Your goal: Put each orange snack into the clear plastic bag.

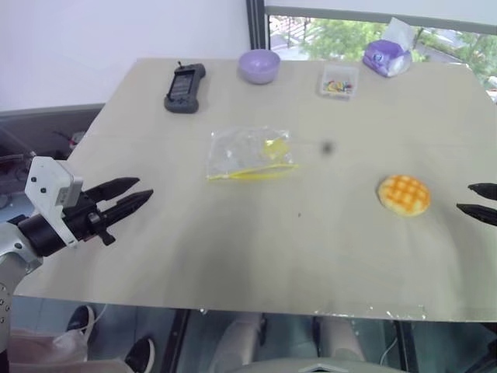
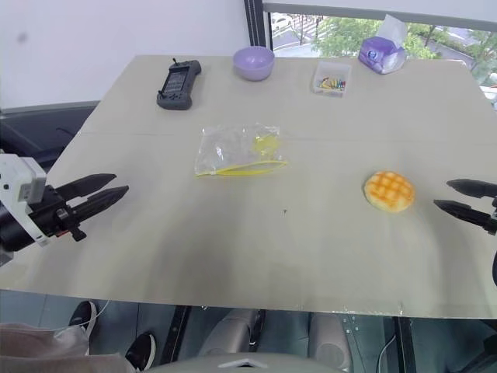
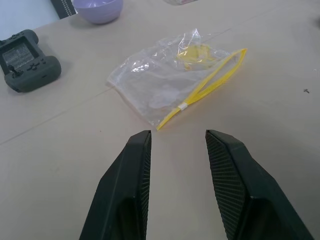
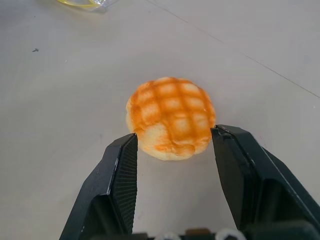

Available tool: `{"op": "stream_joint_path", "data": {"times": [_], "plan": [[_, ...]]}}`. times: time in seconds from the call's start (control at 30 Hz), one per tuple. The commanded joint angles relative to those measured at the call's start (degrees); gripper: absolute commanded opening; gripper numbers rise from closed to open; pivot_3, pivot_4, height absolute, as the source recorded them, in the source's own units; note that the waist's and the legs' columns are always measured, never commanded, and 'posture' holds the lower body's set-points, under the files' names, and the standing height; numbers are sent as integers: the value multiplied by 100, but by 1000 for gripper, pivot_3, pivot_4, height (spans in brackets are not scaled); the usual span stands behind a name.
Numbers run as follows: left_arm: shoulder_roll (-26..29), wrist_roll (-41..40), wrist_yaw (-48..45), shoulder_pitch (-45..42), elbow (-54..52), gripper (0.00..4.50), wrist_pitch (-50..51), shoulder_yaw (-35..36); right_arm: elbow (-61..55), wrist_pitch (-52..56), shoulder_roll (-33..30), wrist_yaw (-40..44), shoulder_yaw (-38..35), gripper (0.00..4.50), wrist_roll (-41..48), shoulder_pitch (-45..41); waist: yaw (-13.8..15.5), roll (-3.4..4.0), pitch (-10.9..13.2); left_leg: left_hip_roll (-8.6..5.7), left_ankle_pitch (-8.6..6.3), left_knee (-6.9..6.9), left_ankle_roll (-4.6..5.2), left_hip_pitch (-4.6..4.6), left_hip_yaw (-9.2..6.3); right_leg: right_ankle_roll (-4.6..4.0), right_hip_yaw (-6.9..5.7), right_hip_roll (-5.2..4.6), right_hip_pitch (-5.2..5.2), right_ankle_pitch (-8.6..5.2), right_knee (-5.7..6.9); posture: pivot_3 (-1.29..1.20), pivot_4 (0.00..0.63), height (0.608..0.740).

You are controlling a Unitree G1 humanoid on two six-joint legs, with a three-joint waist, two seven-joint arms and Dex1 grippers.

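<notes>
Lining up: right gripper (image 2: pixel 464 196), jaws apart and empty, mid-right beside orange snack (image 2: pixel 389 191); left gripper (image 2: pixel 104 191), parted and empty, lower left, aimed at clear plastic bag (image 2: pixel 237 151) upper centre.

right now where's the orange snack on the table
The orange snack sits on the table's right side, just ahead of the open right gripper, with the clear plastic bag off to its left.

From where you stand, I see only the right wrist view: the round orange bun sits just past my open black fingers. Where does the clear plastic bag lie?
Observer: The clear plastic bag lies flat mid-table, to the left of the round orange bun and farther from the robot.
Operator: Is the left gripper holding it?
Observer: No, the left gripper hovers open at the table's left edge, apart from it.
Operator: And the right gripper?
Observer: The right gripper is open beside the bun, not touching.
</notes>
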Motion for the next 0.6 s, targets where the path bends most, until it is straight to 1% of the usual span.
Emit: {"op": "stream_joint_path", "data": {"times": [0.03,0.6], "plan": [[41,-36,34,-133,9,1839,-117,57,-210,88,4,-97,-231,2540,182,-111,0,0,0,0,0,0,0,0,0,0,0,0,0,0,0,0,150,740],[-29,47,235,-235,34,1839,-204,-123,-290,195,10,-183,-132,2540,248,-254,3,0,0,0,-1,0,1,0,0,0,1,0,0,0,1,0,150,740]]}}
